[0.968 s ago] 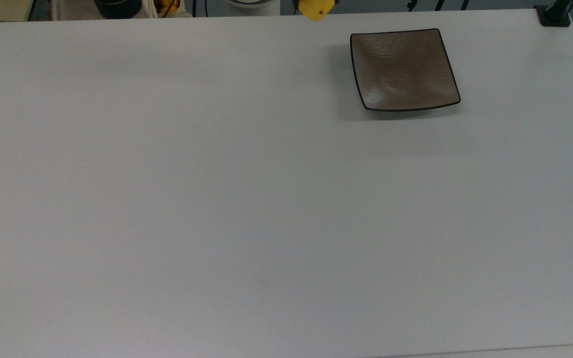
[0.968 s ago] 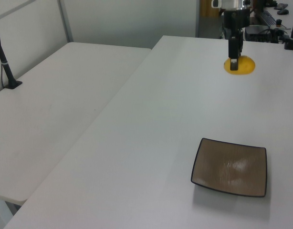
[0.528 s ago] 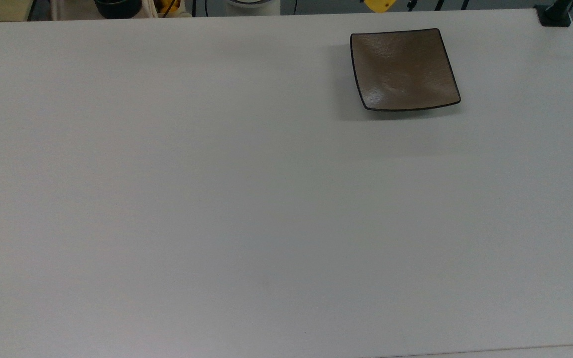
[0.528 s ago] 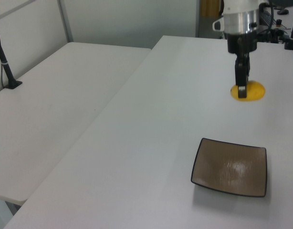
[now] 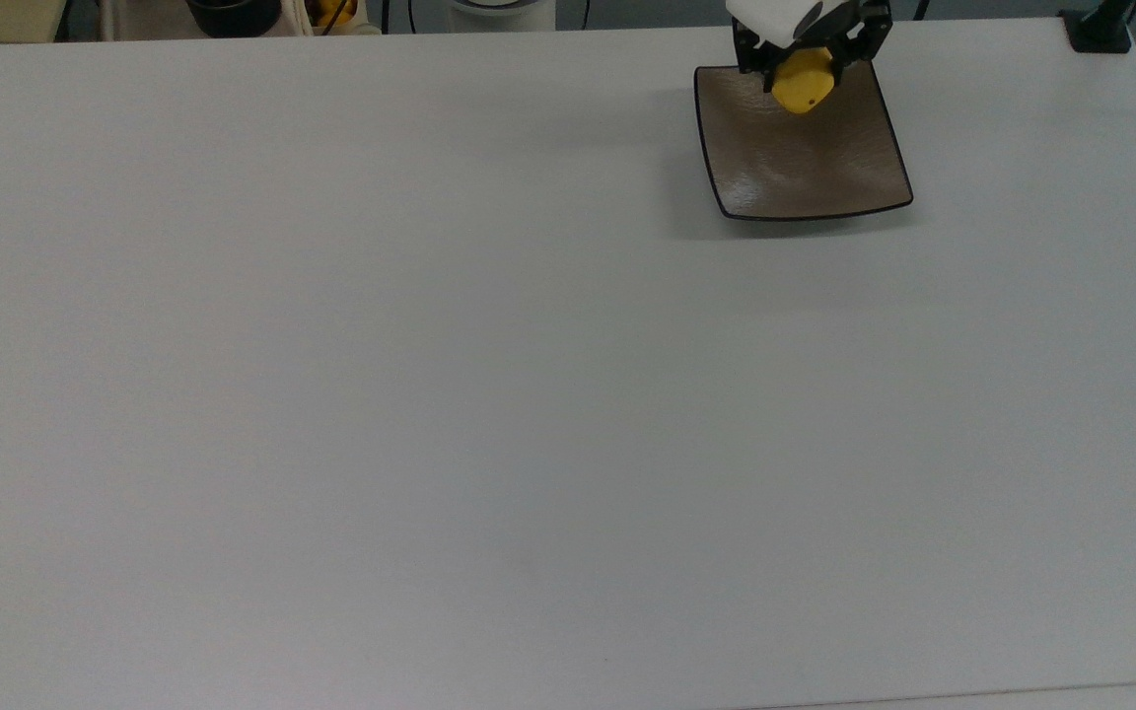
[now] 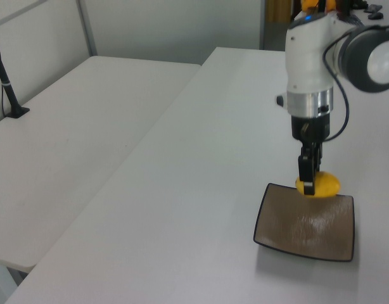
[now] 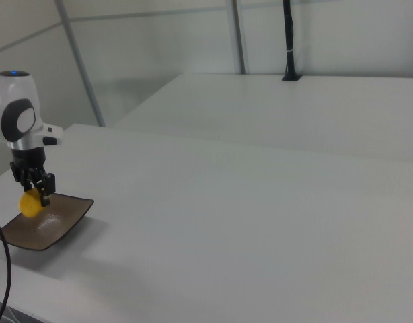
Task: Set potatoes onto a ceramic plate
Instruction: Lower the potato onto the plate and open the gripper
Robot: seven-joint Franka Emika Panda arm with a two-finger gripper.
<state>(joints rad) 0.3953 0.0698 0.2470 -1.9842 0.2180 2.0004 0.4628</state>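
Potato (image 5: 803,82), small, smooth, bright yellow with a tiny dark spot, is hanging clamped between the black fingers of the gripper (image 6: 311,183), over the 12 o'clock edge of the ceramic plate (image 5: 805,163) in the top view. Square, glossy and brown-grey with a thin dark rim, the plate is sitting toward 1 o'clock on the white table (image 5: 430,394). A second white table (image 6: 74,133) is standing alongside, before pale wall panels (image 7: 146,40).

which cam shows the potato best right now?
Top view: the potato is clearest there, dark spot visible, held in the gripper over the plate's far edge. In the left view a finger crosses the potato. The right view shows the potato as a small yellow blob.
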